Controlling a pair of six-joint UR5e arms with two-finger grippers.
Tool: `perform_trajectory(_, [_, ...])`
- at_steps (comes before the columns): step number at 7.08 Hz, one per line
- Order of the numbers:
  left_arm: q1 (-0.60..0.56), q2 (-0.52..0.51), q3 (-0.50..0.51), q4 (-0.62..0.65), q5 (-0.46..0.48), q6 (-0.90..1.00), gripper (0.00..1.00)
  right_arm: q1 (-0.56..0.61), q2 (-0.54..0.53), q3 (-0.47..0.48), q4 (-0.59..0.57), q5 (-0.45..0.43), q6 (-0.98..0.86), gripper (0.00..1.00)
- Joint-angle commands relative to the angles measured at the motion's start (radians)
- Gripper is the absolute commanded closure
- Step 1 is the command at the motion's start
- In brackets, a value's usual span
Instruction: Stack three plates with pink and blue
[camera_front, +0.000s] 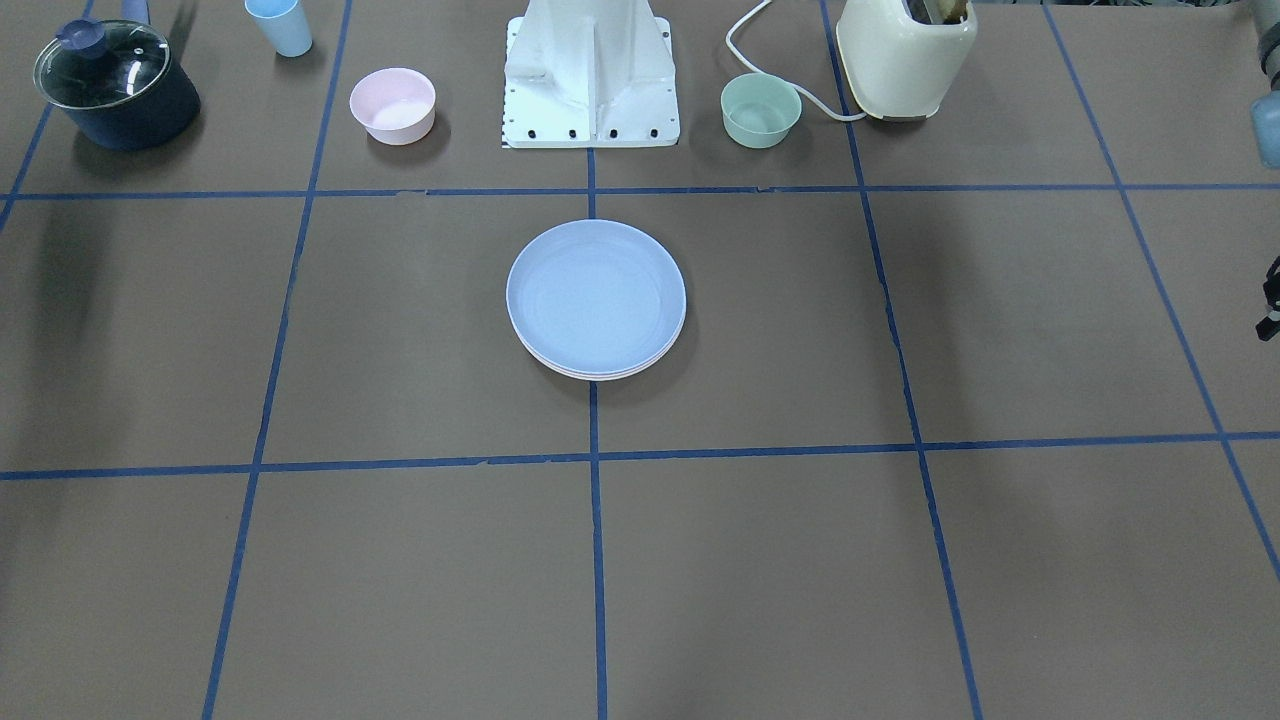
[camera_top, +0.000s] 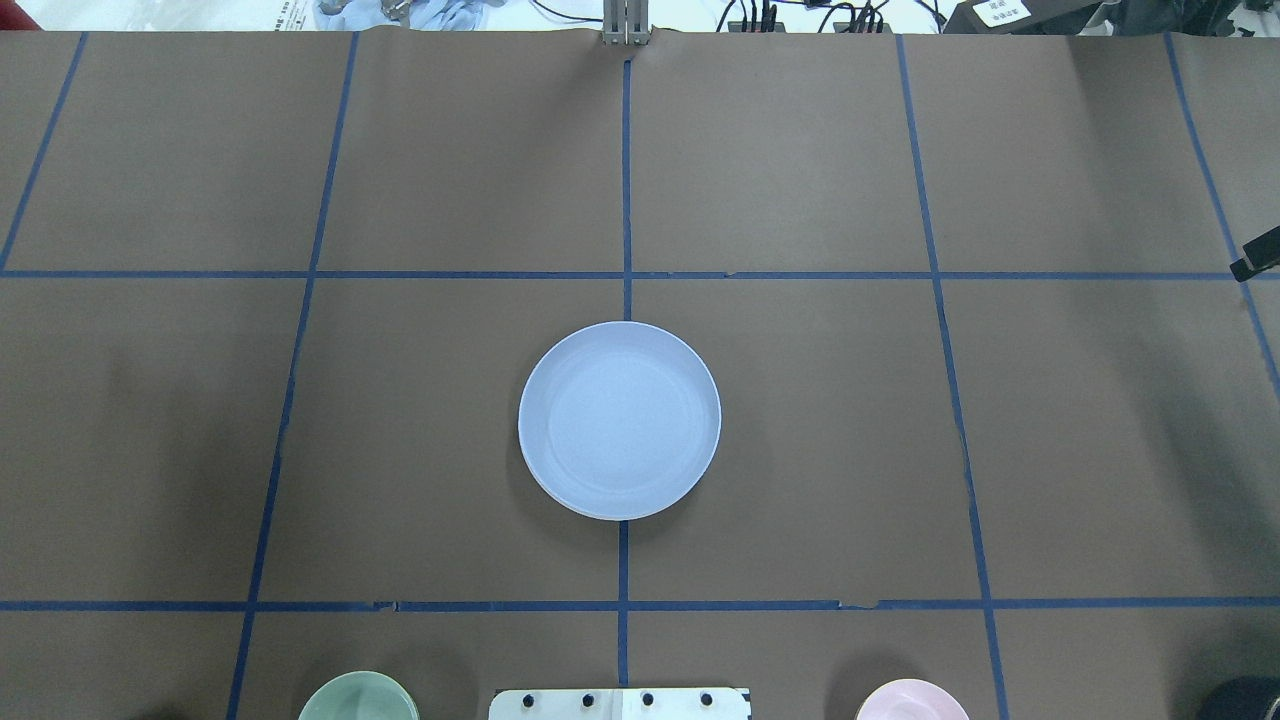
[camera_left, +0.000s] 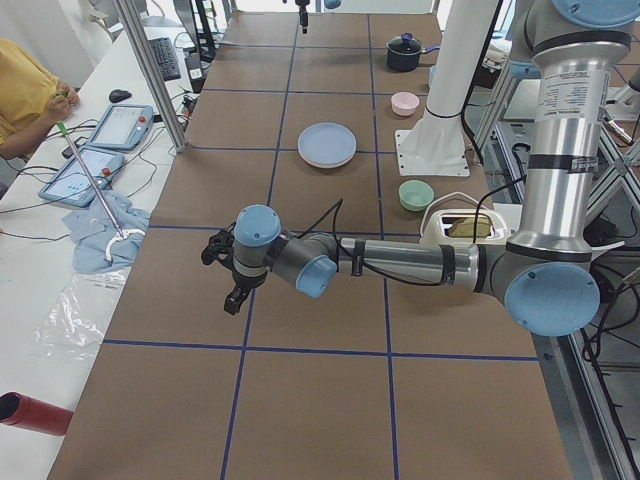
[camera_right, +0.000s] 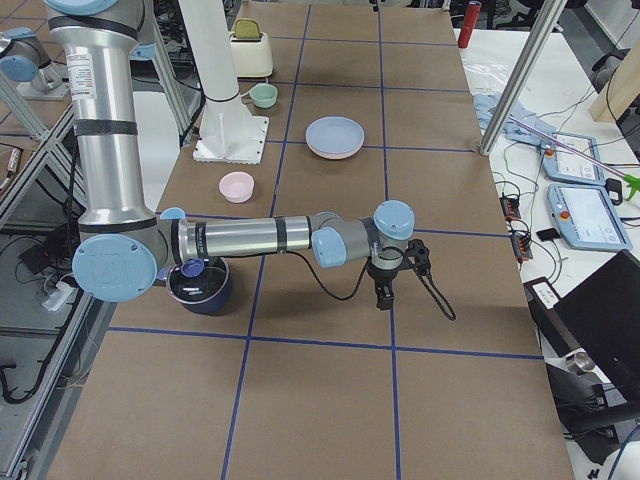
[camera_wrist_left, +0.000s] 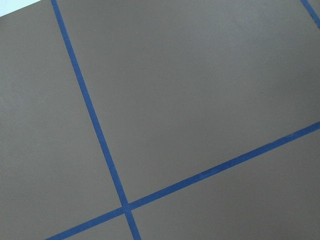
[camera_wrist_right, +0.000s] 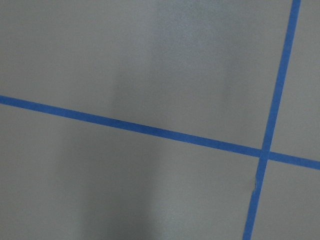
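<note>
The light blue plate lies on top of a stack at the table's centre; it also shows in the overhead view. Pale rims of plates under it peek out at its near edge, pinkish in the exterior right view. The cream-white plate cannot be told apart. My left gripper hangs over bare table far from the stack, at the table's left end. My right gripper hangs likewise at the right end. Whether either is open or shut I cannot tell. Both wrist views show only brown table with blue tape lines.
Along the robot's side stand a dark pot with glass lid, a light blue cup, a small pink bowl, the white robot base, a green bowl and a cream toaster.
</note>
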Motion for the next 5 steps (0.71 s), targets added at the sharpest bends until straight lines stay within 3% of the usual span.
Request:
perform_trajectory(1, [-0.011,0.014,-0.018,-0.005,0.002,0.003,0.01,0.000,-0.004,-0.005,0.001,-0.001,-0.003,0.00])
perform_trajectory(5, [-0.011,0.025,-0.034,-0.001,0.000,-0.004,0.00,0.000,0.010,-0.025,0.001,0.010,0.000,0.00])
